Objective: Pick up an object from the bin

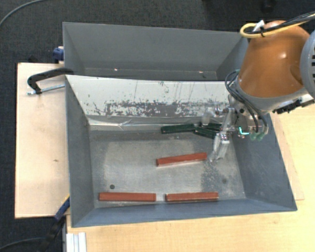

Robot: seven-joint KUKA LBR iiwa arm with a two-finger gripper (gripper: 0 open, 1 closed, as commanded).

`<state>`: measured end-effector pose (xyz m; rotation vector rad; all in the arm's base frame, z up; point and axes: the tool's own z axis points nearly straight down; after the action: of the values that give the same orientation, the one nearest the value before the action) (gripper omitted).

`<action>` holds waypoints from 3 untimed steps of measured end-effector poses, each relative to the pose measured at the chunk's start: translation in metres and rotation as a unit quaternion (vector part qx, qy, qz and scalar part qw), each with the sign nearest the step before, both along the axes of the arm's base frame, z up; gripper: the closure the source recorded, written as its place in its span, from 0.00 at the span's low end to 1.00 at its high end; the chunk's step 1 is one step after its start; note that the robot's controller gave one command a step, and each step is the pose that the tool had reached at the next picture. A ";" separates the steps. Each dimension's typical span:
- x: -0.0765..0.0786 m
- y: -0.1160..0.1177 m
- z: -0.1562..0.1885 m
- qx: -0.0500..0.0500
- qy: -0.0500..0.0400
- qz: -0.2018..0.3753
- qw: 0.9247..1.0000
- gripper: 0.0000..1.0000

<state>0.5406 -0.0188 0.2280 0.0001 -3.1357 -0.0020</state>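
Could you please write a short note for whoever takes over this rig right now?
The gripper is low in the bin, beside the right end of the middle brown bar; nothing seen held. The front-left brown bar and front-right brown bar lie end to end by the front wall, and dark green bars lie by the back wall. Done: nothing lifted. Left: grasp one thing, lift it out.

The bin (76,156) is plain grey, its floor finely speckled, its back wall flecked with dark streaks. Reddish brown: the left bar (127,197) and right bar (192,196) along the bin's near wall, and the middle bar (181,160) at its centre. The dark green bars lie by the bin's back wall. The arm's cover (273,62) is orange, the gripper (216,155) silvery.
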 end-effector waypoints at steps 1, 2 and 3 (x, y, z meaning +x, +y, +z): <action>0.016 -0.031 -0.149 0.000 0.000 0.064 0.998 0.00; -0.004 -0.001 -0.158 0.001 -0.002 0.183 0.983 0.00; -0.003 -0.002 -0.157 0.001 -0.003 0.182 0.983 1.00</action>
<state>0.5378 -0.0205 0.0707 0.5720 -3.0896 -0.0020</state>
